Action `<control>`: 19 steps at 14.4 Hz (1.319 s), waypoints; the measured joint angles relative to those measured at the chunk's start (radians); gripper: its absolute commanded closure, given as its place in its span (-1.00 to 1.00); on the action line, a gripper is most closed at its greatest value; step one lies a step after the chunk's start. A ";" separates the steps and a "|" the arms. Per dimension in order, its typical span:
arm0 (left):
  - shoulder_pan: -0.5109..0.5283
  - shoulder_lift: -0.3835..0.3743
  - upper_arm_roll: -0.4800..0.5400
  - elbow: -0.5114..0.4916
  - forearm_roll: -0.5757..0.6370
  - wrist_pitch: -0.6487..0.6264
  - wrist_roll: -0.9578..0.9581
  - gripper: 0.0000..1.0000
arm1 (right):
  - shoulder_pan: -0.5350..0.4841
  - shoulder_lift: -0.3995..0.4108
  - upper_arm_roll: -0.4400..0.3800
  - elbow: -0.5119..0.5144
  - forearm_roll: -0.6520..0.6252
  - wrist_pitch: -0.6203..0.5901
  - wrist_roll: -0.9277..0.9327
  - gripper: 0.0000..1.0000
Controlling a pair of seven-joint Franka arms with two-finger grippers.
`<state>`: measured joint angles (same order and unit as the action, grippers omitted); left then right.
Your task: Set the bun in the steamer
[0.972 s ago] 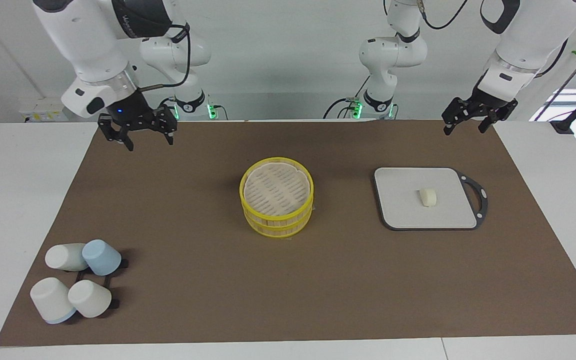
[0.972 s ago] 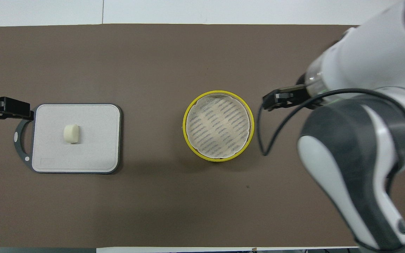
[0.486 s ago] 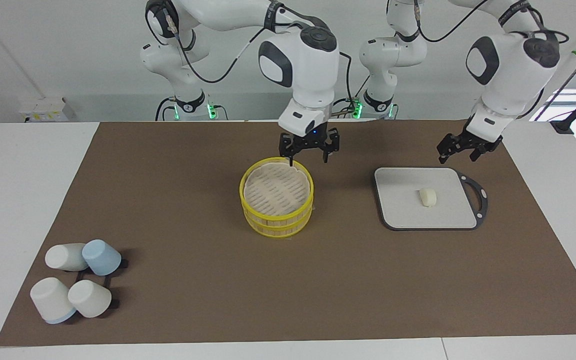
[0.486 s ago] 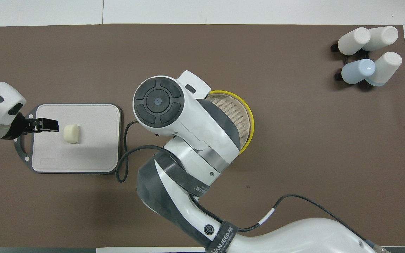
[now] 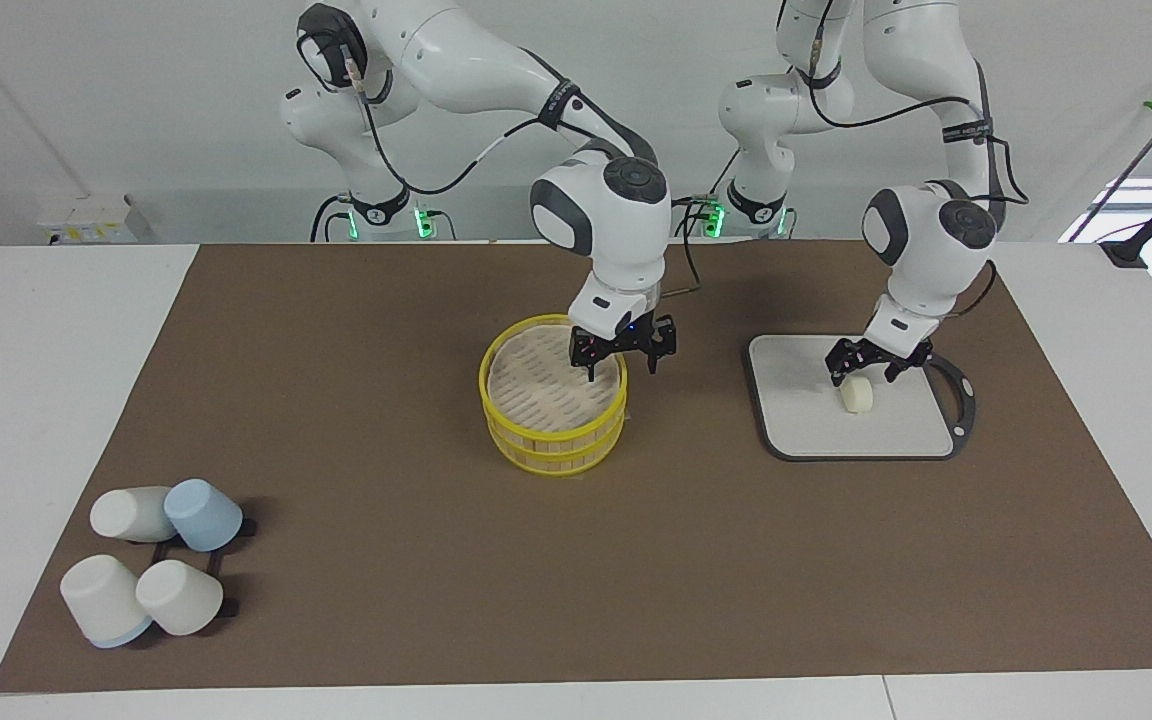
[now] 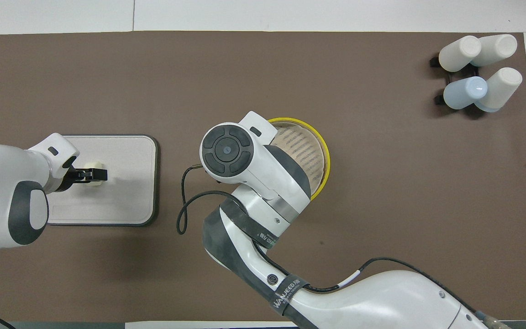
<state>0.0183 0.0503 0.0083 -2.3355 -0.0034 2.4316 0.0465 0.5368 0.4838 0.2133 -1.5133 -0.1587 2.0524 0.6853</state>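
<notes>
The steamer (image 5: 553,405) stood in the middle of the brown mat (image 5: 416,560) with its lid on, and I take it as the landmark. The bun (image 5: 857,395) lay on the grey board (image 5: 816,425), which was beside the steamer, toward the left arm's end of the table. The left gripper (image 5: 866,367) was low over the bun, just at its upper edge, and its fingers were spread apart with nothing between them; I could not tell if they already touched the bun. The right gripper (image 5: 622,355) was over the rim of the steamer, at the edge toward the left arm's end; its fingers were also apart and held nothing. Four cups (image 5: 151,560) lay together on a small dark rack, farther from the robots than the steamer, toward the right arm's end of the table.
</notes>
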 measured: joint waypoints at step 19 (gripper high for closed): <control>-0.078 0.011 -0.012 0.329 -0.003 -0.381 -0.127 0.62 | -0.020 -0.056 -0.002 0.006 0.003 -0.092 -0.014 1.00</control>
<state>-0.0601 0.0613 -0.0034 -2.0065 -0.0062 2.0509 -0.0807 0.5163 0.4276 0.2118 -1.5068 -0.1558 1.9602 0.6716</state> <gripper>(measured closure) 0.811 0.921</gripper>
